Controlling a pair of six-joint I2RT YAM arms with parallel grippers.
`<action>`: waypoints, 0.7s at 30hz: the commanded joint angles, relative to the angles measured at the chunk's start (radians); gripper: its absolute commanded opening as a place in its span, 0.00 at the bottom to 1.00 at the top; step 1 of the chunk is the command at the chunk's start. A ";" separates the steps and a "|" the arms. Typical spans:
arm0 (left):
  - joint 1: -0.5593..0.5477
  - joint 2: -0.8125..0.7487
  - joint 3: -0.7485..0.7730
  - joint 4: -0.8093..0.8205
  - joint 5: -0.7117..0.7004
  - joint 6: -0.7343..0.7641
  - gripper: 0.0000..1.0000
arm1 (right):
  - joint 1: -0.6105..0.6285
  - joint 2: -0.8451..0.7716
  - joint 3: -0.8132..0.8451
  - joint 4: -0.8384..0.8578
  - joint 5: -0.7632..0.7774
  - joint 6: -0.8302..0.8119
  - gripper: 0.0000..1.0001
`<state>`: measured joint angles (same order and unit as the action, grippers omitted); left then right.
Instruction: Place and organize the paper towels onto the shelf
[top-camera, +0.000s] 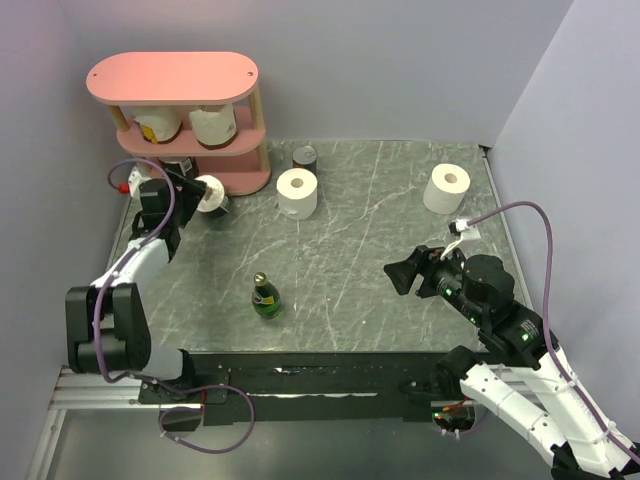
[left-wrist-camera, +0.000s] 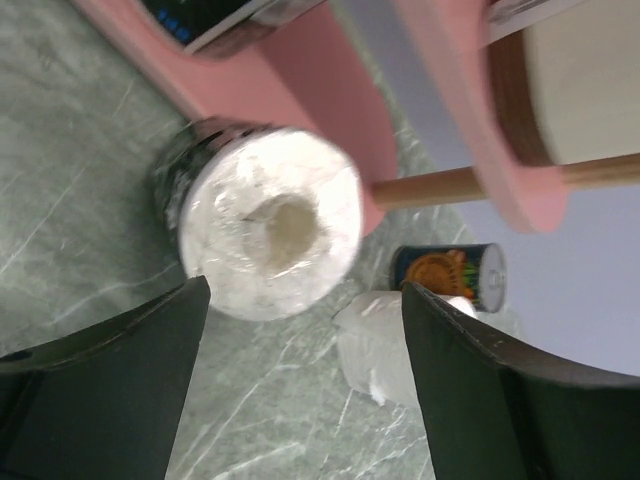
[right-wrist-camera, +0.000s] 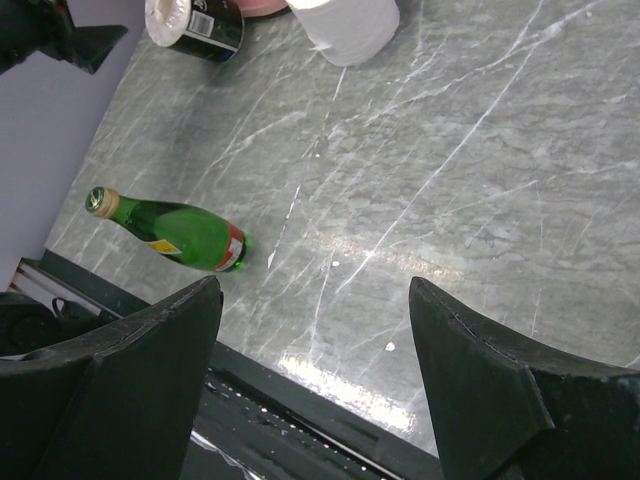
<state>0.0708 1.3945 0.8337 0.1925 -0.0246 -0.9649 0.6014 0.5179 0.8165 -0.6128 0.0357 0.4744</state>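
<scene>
The pink shelf stands at the back left. Its middle tier holds a cream roll and a white roll; a dark-wrapped roll sits on the bottom tier. Another dark-wrapped roll stands upright on the table by the bottom board, its white end facing my left wrist camera. My left gripper is open, the roll just past its fingertips. Two white rolls stand on the table, one mid-back and one back right. My right gripper is open and empty.
A small tin can stands behind the middle white roll and shows in the left wrist view. A green glass bottle lies near the table's front edge. A wooden shelf post is right of the roll by the bottom board.
</scene>
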 joint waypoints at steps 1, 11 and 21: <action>0.000 0.070 0.013 -0.019 0.003 -0.047 0.82 | -0.005 -0.009 0.009 0.045 -0.002 0.001 0.82; 0.000 0.196 0.065 -0.004 0.006 -0.070 0.77 | -0.006 -0.001 0.013 0.039 0.016 -0.011 0.83; 0.001 0.233 0.093 0.010 0.012 -0.067 0.76 | -0.005 0.030 0.016 0.056 0.020 -0.017 0.83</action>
<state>0.0708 1.6268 0.8967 0.1696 -0.0158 -1.0191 0.6014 0.5293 0.8169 -0.6125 0.0410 0.4732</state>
